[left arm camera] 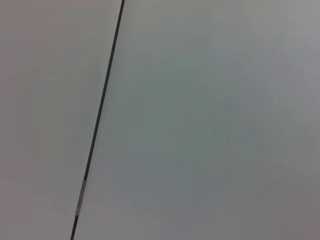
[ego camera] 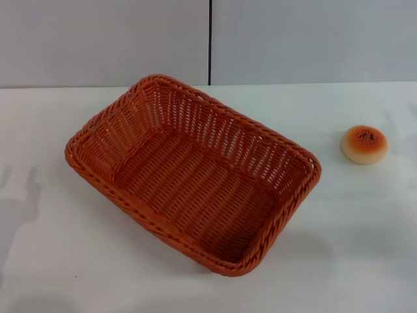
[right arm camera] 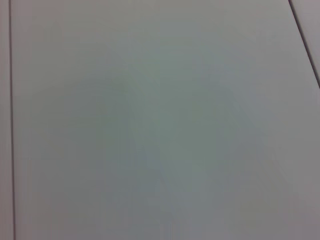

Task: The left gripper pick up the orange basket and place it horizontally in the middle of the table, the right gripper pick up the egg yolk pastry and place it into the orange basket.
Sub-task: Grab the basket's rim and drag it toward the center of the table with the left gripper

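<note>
The orange basket [ego camera: 193, 175] lies on the white table [ego camera: 52, 248], turned diagonally, with one corner toward the back and one toward the front right. It holds nothing. The egg yolk pastry [ego camera: 364, 144] sits on the table to the right of the basket, apart from it. Neither gripper shows in the head view. Both wrist views show only a plain grey panelled wall, with no fingers, basket or pastry in them.
A grey wall with a dark vertical seam [ego camera: 210, 42] runs behind the table's back edge. Faint shadows fall on the tabletop at the far left [ego camera: 19, 189].
</note>
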Robot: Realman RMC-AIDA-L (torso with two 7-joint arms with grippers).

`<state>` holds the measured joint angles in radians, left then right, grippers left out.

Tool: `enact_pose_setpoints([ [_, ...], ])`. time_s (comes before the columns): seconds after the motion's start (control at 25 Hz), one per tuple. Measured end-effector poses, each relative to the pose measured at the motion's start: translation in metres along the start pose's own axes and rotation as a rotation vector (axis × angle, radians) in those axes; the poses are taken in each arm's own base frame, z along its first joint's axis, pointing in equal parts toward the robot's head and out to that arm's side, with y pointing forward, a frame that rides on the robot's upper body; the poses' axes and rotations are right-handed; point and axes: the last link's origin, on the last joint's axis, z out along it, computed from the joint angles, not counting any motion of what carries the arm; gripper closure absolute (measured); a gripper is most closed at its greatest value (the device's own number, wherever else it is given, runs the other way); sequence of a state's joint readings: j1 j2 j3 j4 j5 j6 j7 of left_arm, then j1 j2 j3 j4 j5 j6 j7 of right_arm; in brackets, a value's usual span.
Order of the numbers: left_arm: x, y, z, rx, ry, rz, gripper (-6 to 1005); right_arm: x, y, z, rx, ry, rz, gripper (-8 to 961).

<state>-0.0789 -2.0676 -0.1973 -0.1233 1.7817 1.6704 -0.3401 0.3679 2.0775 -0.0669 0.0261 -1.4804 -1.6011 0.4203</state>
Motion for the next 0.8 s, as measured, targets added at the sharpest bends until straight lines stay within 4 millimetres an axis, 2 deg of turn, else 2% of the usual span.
enact_pose_setpoints([
  [0.32, 0.0, -0.002, 0.001, 0.002, -0.004, -0.023, 489, 0.003, 0.002, 0.001, 0.0, 0.015, 0.011, 420],
  [0.56, 0.0, -0.001, 0.004, -0.015, -0.005, -0.026, 311, -0.001, 0.004, -0.003, -0.011, -0.013, 0.011, 460],
  [0.6, 0.002, -0.004, 0.01, -0.066, -0.02, -0.052, 281, -0.001, 0.003, -0.006, -0.008, -0.012, 0.012, 467],
  [0.72, 0.008, -0.012, 0.023, -0.177, -0.056, -0.082, 286, -0.001, 0.003, -0.008, -0.004, -0.014, 0.011, 492],
  [0.8, 0.008, -0.012, 0.023, -0.177, -0.056, -0.082, 289, -0.003, 0.003, -0.009, -0.006, -0.022, 0.01, 515],
])
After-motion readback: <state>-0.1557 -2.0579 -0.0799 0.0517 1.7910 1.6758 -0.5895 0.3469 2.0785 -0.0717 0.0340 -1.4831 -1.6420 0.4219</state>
